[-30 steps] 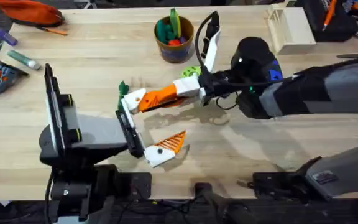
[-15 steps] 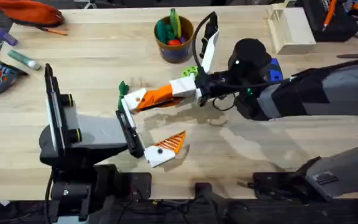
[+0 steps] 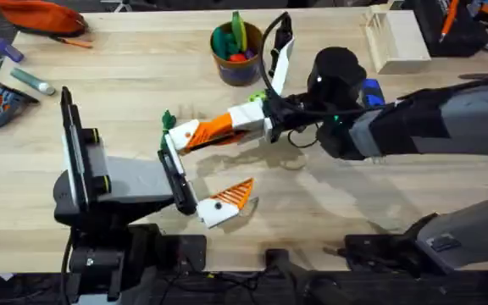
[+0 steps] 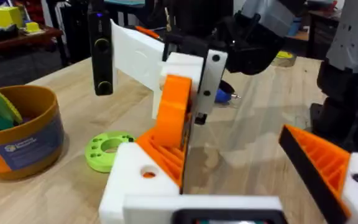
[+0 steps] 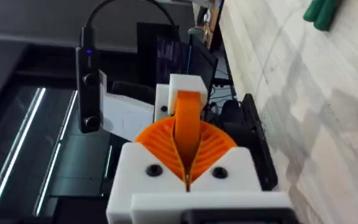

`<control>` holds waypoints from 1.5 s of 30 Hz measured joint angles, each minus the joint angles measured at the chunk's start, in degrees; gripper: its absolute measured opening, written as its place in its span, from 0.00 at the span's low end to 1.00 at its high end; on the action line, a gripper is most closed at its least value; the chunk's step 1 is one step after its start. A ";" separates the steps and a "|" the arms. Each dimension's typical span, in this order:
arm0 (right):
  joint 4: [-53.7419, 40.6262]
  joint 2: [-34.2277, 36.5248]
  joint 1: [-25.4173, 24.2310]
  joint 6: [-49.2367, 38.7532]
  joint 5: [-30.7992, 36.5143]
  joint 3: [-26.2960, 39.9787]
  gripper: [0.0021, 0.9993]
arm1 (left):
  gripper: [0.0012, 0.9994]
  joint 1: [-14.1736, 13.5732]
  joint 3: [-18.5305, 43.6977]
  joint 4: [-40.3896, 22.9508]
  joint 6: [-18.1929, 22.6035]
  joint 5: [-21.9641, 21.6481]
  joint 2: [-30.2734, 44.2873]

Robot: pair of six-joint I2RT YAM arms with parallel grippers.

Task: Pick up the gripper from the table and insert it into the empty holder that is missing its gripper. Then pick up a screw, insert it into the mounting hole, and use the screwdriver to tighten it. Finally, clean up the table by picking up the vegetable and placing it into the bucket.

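At the table's middle, the right pincer [image 3: 237, 123] is clamped on the gripper [image 3: 213, 129], whose nose meets the holder [image 3: 183, 134] at its 1 o'clock. The left pincer [image 3: 206, 169] stands wide, its fitted finger at 5 o'clock of the holder. We judge the seating calls for a straight push along the holder's slot, ridged face inward, the left arm held rigid. The vegetable [image 3: 167, 119] lies at the holder's 11 o'clock; we would steer clear of it.
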 joint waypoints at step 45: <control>3.38 5.68 -0.02 -1.51 -5.53 4.06 0.01 | 0.99 0.01 0.00 -0.05 -0.62 0.04 0.02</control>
